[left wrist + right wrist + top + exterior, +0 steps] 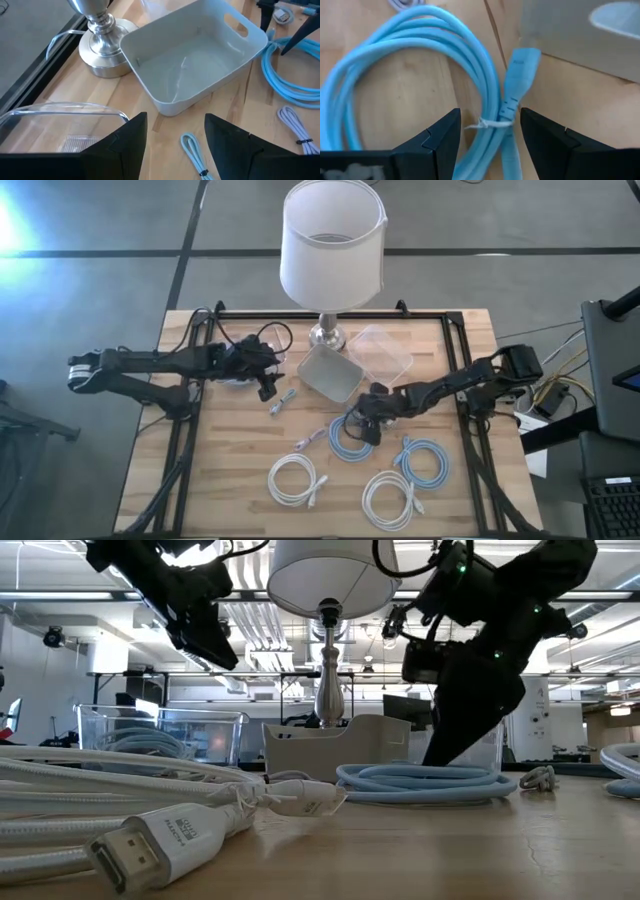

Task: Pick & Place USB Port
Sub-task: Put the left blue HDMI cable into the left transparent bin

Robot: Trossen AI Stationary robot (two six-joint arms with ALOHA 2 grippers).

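1. I have the right gripper (362, 423) down over the blue cable (415, 75) near the table's middle, just beside the grey bin (329, 372). I judge this coil to be the USB lead I'm meant to pick, and the bin the likely drop.
2. In the right wrist view the fingers stand apart, one on each side of the bunched strands where a white tie (487, 122) cinches the coil. The plug (520, 67) lies just past them, its tip against the bin's wall. Lining up on the tie makes sense: the strands are gathered there, so one pinch should lift the whole coil.
3. The claw is open and holds nothing. I cannot tell whether the fingertips touch the wood yet.
4. The left gripper (175, 137) hangs open and empty over the left part of the table, looking toward the bin and the lamp (328, 332). A small light-blue cable (194, 152) lies on the wood between its fingers, untouched. I read this arm as waiting.
5. A clear tub (381, 352) sits behind the bin; more coils, white (293, 479) and blue (426, 460), lie nearer the front edge, well apart from the claw.
6. Risk, as I judge it: closing off-centre may catch only some strands and drag the plug against the bin.
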